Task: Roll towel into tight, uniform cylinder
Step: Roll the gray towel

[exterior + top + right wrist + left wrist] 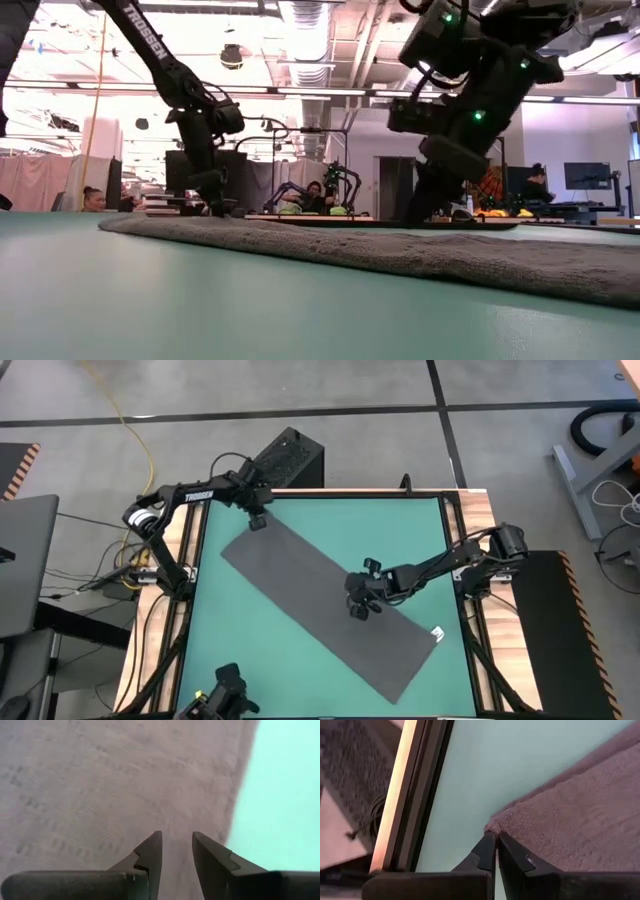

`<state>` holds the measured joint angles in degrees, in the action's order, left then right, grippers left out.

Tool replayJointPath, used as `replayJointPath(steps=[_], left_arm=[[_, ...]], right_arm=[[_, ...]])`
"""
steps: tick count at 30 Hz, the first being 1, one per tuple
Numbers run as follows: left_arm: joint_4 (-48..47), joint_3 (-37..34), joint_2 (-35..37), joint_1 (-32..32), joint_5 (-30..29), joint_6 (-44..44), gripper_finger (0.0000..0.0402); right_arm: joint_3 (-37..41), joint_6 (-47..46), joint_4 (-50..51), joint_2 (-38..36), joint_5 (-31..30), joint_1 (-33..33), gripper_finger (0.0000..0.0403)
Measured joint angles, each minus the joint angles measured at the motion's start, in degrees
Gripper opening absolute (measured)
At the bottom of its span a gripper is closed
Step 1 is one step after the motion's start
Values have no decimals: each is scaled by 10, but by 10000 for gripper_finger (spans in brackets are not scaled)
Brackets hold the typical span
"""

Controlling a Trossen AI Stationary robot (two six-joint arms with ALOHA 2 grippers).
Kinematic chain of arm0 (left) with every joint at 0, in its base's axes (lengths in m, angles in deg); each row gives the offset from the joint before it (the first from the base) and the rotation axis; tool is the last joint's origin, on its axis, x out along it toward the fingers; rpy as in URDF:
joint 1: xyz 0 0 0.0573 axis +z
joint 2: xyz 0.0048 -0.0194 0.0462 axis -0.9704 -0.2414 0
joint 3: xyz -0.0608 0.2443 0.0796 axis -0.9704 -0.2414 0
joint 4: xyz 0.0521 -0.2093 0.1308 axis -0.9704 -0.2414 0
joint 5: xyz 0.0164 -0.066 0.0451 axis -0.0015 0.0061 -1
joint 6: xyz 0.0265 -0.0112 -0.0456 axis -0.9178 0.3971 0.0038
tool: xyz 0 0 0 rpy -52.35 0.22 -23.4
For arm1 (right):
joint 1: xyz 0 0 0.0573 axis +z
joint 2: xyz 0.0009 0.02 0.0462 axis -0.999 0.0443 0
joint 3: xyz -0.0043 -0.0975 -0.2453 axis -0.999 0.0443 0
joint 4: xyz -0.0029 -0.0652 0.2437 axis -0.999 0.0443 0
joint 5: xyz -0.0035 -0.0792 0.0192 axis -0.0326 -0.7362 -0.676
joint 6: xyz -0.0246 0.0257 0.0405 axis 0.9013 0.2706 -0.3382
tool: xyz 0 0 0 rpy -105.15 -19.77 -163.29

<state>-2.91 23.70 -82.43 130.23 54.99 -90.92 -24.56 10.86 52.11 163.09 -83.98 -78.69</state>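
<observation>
One grey towel (325,605) lies flat and unrolled, diagonal across the green desk (300,670). Left end effector (496,840), pressed together, sits at its far corner; right end effector (177,845) hovers spread above its middle.

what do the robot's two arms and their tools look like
Both arms are dark, slim and jointed. The left arm carries white TROSSEN lettering and black cables along its links. The right arm shows small green lights in the low view. Each tool, left tool and right tool, has two black, wedge-tipped fingers.

Dark grey towel (325,604), small white tag (437,633), teal-green table (300,675)
</observation>
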Motion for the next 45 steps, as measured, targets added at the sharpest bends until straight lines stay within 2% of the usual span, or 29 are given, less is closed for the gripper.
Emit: replayJointPath(steps=[6,14,17,22,24,35,38,45], left_arm=[[6,0,-1,4,-29,15,0],[12,0,-1,4,-22,38,0],[8,0,-1,4,-15,43,0],[8,0,-1,4,-13,42,0],[8,0,-1,4,-12,42,0],[13,0,-1,4,10,36,0],[13,0,-1,4,15,36,0],[12,0,-1,4,18,36,0]], right_arm=[[0,1,2,1,-44,-10,132],[19,18,-26,20,-36,-39,120],[39,18,-76,23,-16,-45,95],[46,15,-77,17,-14,-43,22],[46,18,-73,11,-13,-44,12],[47,4,-36,-40,-6,-45,24],[47,4,-35,-41,-7,-45,50],[47,2,-24,-41,-6,-52,140]])
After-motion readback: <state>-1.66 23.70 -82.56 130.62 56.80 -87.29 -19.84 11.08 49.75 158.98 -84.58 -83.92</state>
